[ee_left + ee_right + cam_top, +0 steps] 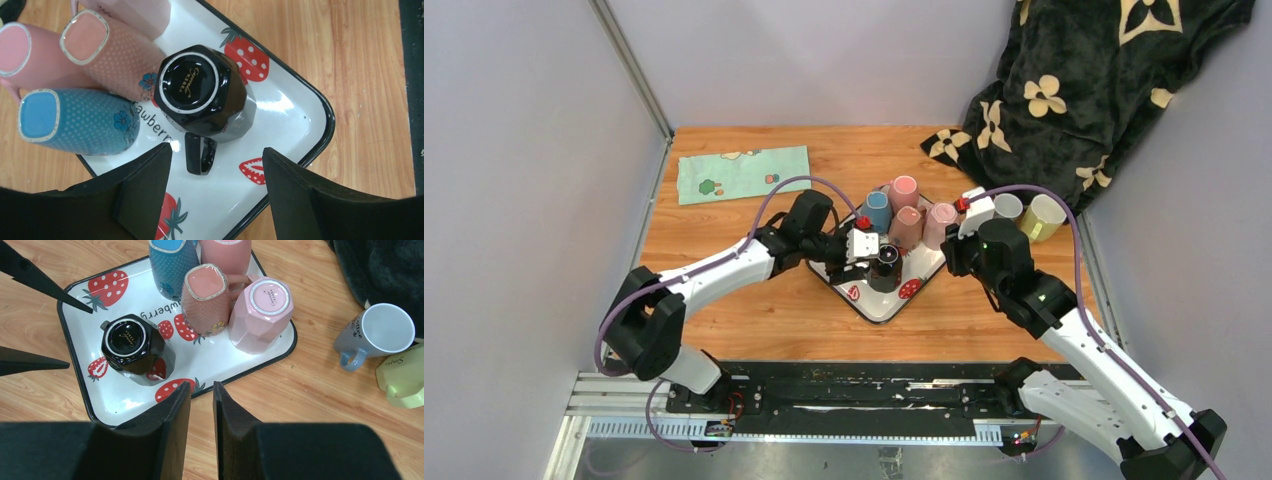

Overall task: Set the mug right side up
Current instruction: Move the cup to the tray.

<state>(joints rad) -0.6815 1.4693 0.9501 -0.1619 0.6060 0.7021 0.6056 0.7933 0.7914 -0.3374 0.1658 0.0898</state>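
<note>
The black mug (200,92) is sat upside down on the near-left part of the strawberry tray (300,112), handle toward the left gripper (216,154), whose fingers are spread wide with nothing held, so the glossy faceted wall could get squirted sideways if pinched off-centre. The dotted pink mug (117,55) and blue mug (80,122) are packed just beside it on the far side and could be knocked during tipping; bare tray is only found near, left and right. The right gripper (201,387) is hung by the tray's near-right rim, fingers nearly pinched together, empty.
</note>
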